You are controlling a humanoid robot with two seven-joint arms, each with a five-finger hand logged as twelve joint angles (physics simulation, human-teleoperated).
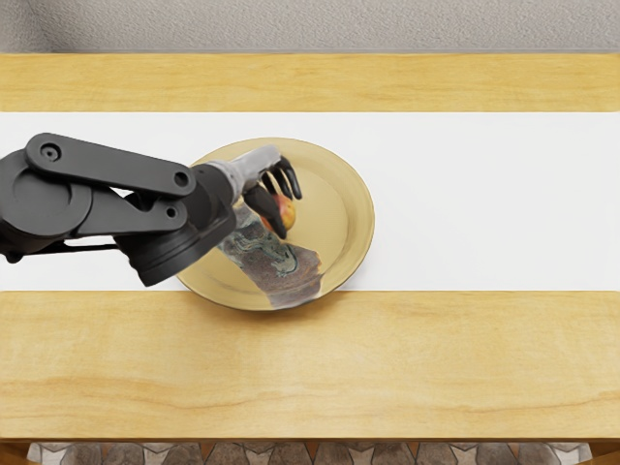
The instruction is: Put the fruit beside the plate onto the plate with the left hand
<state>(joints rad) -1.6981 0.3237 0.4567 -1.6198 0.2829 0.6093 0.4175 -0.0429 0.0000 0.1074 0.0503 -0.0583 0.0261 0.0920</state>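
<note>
Fruit clasped in left hand over plate.

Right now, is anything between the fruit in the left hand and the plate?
Yes, a patterned cloth. The left hand grips the fruit in its fingers above the plate, on which the cloth lies. Whether the fruit touches the plate I cannot tell.

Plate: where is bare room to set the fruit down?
The plate is bare in its right half, between the left hand holding the fruit and the right rim. The white runner right of it is bare too. The plate's left half lies under hand and forearm.
</note>
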